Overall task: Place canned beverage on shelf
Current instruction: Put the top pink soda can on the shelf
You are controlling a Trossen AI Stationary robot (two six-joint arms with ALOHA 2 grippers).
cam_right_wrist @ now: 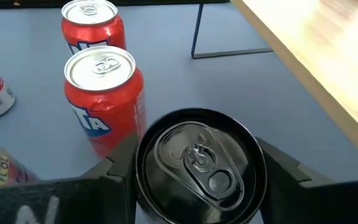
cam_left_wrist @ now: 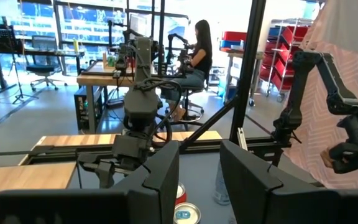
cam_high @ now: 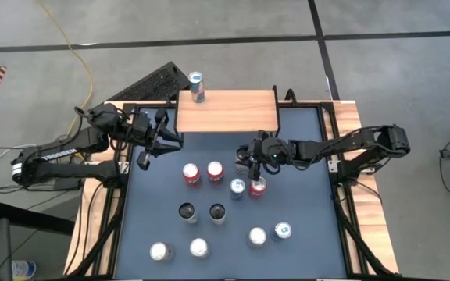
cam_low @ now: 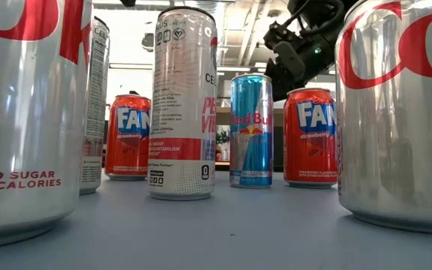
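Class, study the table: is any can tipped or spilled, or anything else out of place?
Nothing stands out. All cans stand upright, the can on the shelf too, and no spill shows on the table.

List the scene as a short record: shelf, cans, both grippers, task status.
shelf: at the table's far edge, wooden top
can on shelf: one, upright, near the left end
black can: upright on the table in front of the shelf, beside two red cans
right gripper: down at the black can
left gripper: jaws open, empty, by the shelf's left end
task status: black can not yet on the shelf
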